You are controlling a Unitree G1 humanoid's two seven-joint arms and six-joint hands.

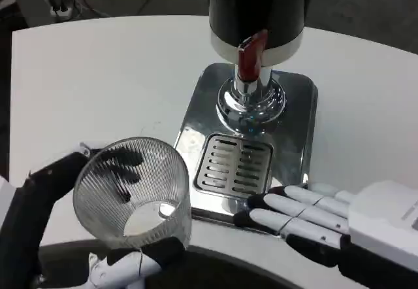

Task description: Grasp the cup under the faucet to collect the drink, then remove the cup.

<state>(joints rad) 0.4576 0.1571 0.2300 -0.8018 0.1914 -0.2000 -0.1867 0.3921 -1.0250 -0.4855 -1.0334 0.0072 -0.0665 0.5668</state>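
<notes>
A clear ribbed cup point(132, 191) is held in my left hand point(124, 259) at the lower left, off the drip tray and tilted with its mouth toward the camera. Dark fingers show through its far wall. No drink is visible inside it. The dispenser point(257, 14) stands at the top centre with a red tap lever point(249, 57) and a chrome spout base point(251, 99). Below it lies the chrome drip tray point(294, 106) with a slotted grate point(235, 165). My right hand point(326, 220) is held flat in the air at the lower right, fingers extended in front of the tray's front right corner, holding nothing.
The white table point(98, 73) stretches to the left and behind the dispenser. Its dark front edge point(215, 269) curves along the bottom of the picture. Cables point(62, 1) lie on the floor beyond the table's far left corner.
</notes>
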